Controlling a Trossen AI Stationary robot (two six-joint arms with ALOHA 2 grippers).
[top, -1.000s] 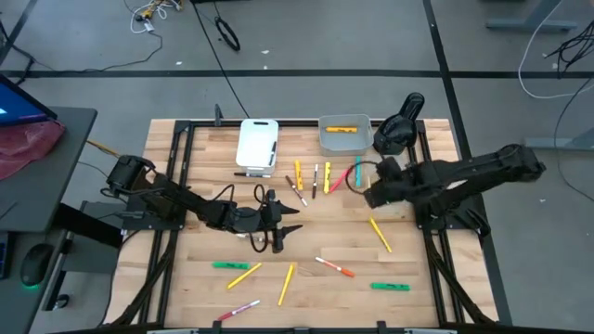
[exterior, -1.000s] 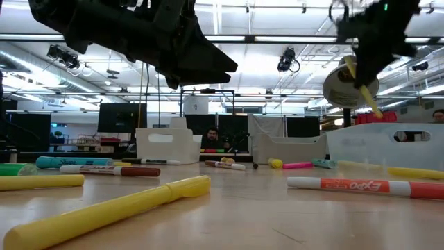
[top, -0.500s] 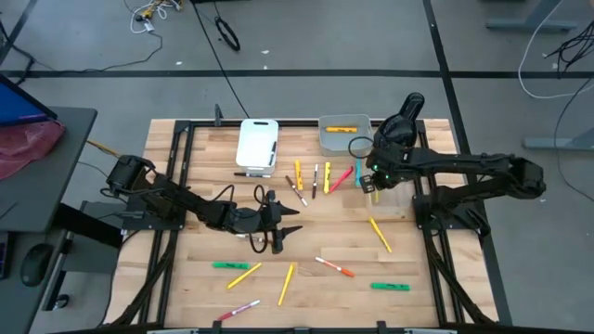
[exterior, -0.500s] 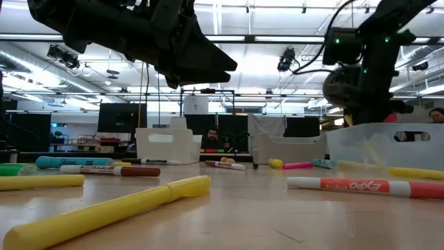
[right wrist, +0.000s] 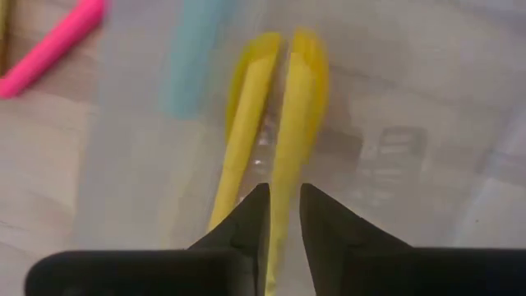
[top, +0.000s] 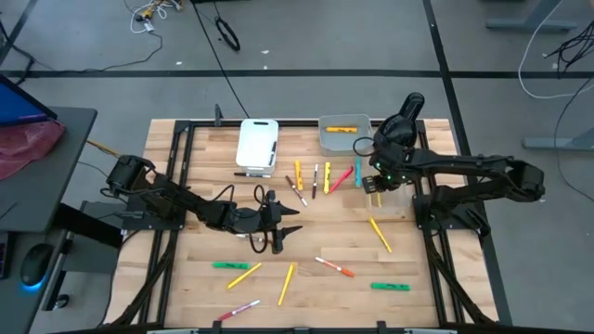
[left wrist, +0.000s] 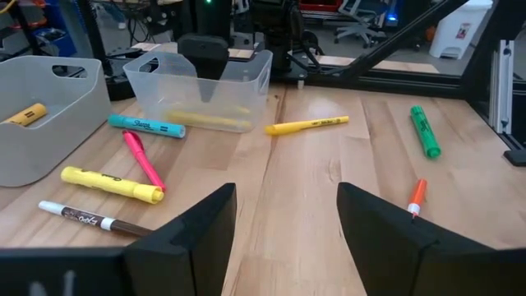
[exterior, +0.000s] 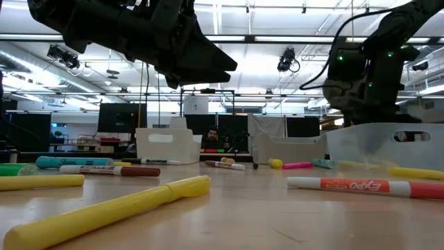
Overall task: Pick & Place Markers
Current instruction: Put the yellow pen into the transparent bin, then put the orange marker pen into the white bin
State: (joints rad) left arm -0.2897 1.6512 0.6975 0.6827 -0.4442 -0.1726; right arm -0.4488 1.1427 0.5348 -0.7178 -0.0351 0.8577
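The right gripper (top: 375,182), right of centre over a clear bin (left wrist: 205,86), has fingers slightly apart around a yellow marker (right wrist: 283,148), while most markers (top: 243,274) remain scattered on the table (top: 418,269).

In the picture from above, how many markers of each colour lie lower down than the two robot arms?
Yellow markers: 3
Green markers: 2
Orange-and-white marker: 1
Pink-and-white marker: 1
Total: 7
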